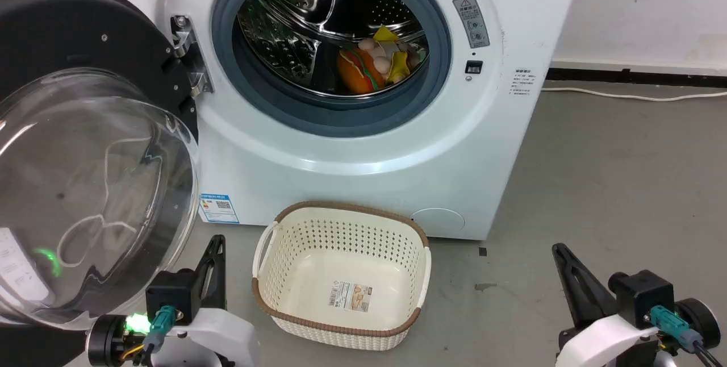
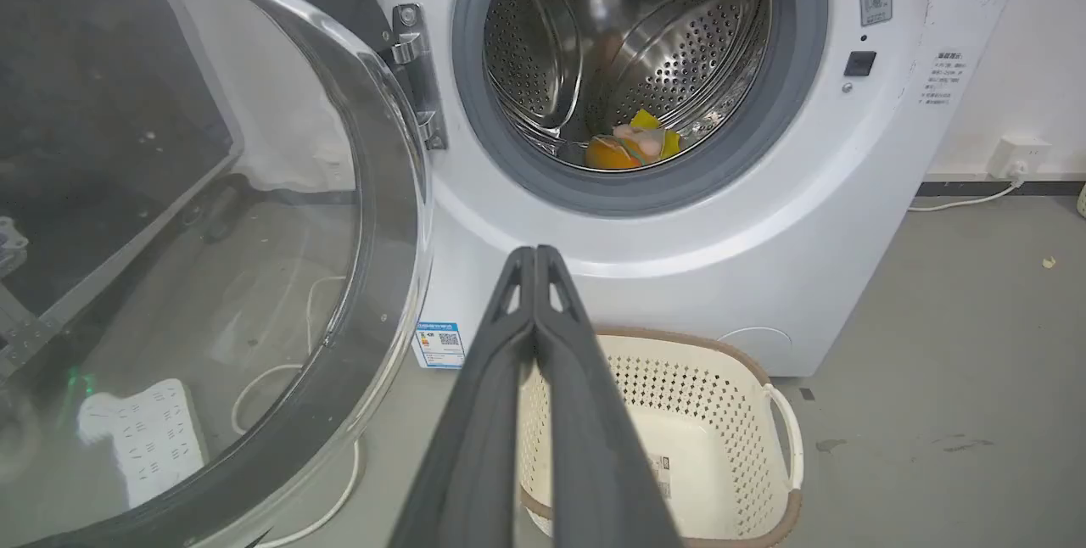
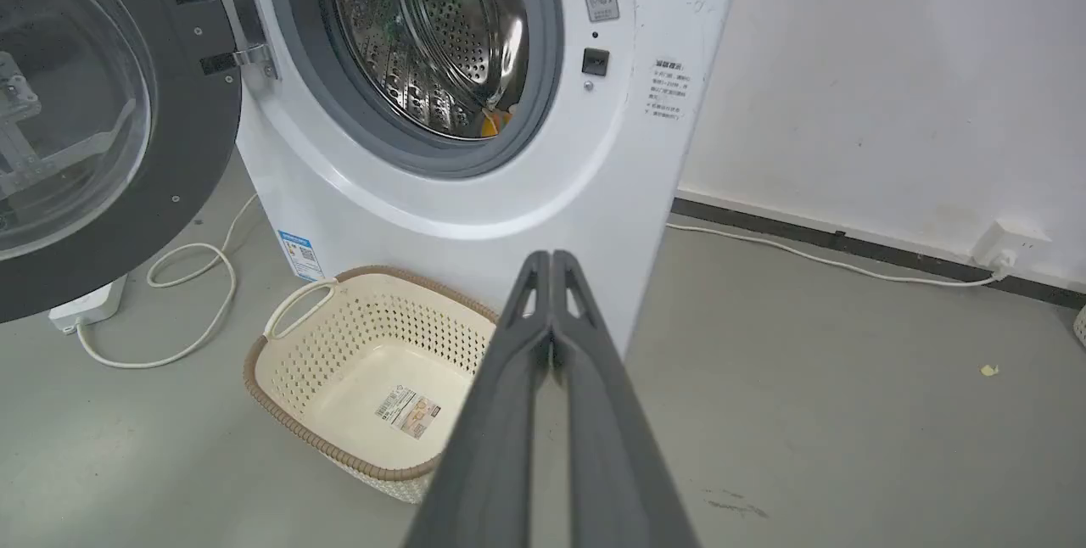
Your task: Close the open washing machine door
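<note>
Washing machine door (image 1: 85, 145) hangs wide open left of the white washing machine (image 1: 352, 151), my left gripper (image 2: 534, 255) and right gripper (image 3: 551, 258) both pressed together nearside, cream perforated basket (image 1: 341, 211) on the floor near the machine's front, possibly toy food (image 1: 369, 66) in the drum.

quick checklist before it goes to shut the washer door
1. Large round black-framed glass door swung wide open to the left: ok.
2. Grey rubber gasket free of overhang, colourful toys lie deep in the steel drum: ok.
3. Cream perforated basket on floor before the white washing machine; clears door's swing: cannot tell.
4. Left gripper shut, empty, near door's glass: ok.
5. Right gripper shut, empty, off to the side: ok.
</note>
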You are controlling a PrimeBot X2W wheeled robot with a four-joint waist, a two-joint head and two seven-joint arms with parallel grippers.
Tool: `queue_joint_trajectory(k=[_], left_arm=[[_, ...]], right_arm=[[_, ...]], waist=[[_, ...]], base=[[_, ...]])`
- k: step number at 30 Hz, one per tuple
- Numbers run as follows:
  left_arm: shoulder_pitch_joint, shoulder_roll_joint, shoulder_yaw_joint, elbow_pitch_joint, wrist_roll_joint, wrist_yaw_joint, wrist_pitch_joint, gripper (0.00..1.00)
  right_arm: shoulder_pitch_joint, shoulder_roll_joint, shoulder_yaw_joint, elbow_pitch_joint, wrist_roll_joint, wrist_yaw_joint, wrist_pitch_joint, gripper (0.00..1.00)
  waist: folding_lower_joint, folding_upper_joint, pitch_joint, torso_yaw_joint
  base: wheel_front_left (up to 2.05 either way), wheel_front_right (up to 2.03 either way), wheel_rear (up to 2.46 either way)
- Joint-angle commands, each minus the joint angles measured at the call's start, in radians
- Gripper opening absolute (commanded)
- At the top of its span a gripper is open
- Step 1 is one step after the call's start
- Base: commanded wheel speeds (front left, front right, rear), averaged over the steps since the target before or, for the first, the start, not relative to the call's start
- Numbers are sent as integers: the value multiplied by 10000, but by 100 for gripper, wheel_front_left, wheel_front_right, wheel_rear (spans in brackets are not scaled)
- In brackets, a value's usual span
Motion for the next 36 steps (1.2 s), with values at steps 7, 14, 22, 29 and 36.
queue_joint_trajectory(k=[7,14,22,29,36], left_arm=[[107,-13,18,-47,26,28,3,0],[107,-13,18,-47,26,28,3,0],[107,-13,18,-47,26,28,3,0],[107,-13,18,-47,26,28,3,0],[107,-13,18,-47,26,28,3,0]], right_arm=[[-142,40,3,-49,-62,8,5,0],[-142,40,3,-49,-62,8,5,0],[-142,40,3,-49,-62,8,5,0],[-142,40,3,-49,-62,8,5,0],[-142,40,3,-49,-62,8,5,0]], waist=[[0,0,0,0],[0,0,0,0],[0,0,0,0],[0,0,0,0],[0,0,0,0]], base=[[0,0,0],[0,0,0],[0,0,0],[0,0,0],[0,0,0]])
